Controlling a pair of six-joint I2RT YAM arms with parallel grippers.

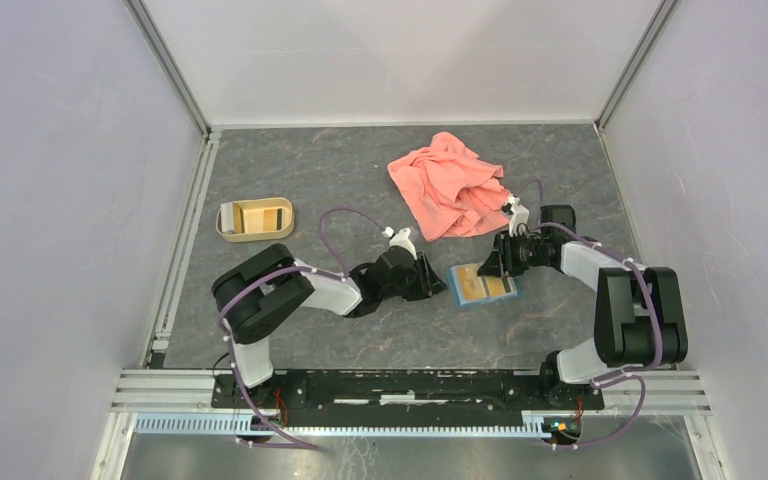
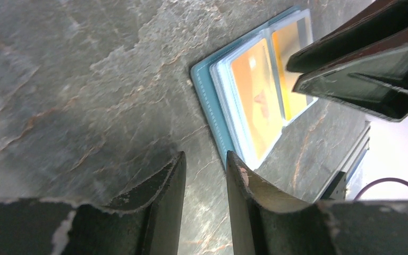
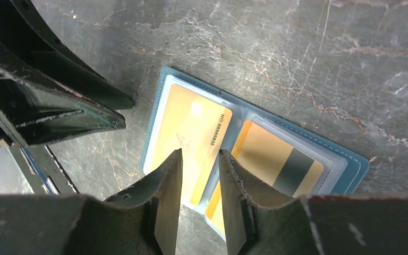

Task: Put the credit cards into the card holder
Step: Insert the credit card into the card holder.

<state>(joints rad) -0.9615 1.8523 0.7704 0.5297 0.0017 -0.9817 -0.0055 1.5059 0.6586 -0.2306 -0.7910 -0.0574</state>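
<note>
The teal-blue card holder (image 1: 457, 295) lies open and flat on the table between my two grippers. Two orange-gold credit cards lie in its clear sleeves: one with printed numbers (image 3: 186, 125) on the left page, one with a dark stripe (image 3: 276, 159) on the right page. They also show in the left wrist view (image 2: 252, 101). My left gripper (image 2: 204, 164) is slightly open and empty, low at the holder's left edge (image 2: 204, 98). My right gripper (image 3: 199, 159) is slightly open just above the numbered card's far end, with nothing held.
A salmon-pink cloth (image 1: 450, 185) lies crumpled at the back, just behind the right arm. A tan oval tray (image 1: 255, 218) with flat pieces in it stands at the left. The grippers' fingertips are close together over the holder.
</note>
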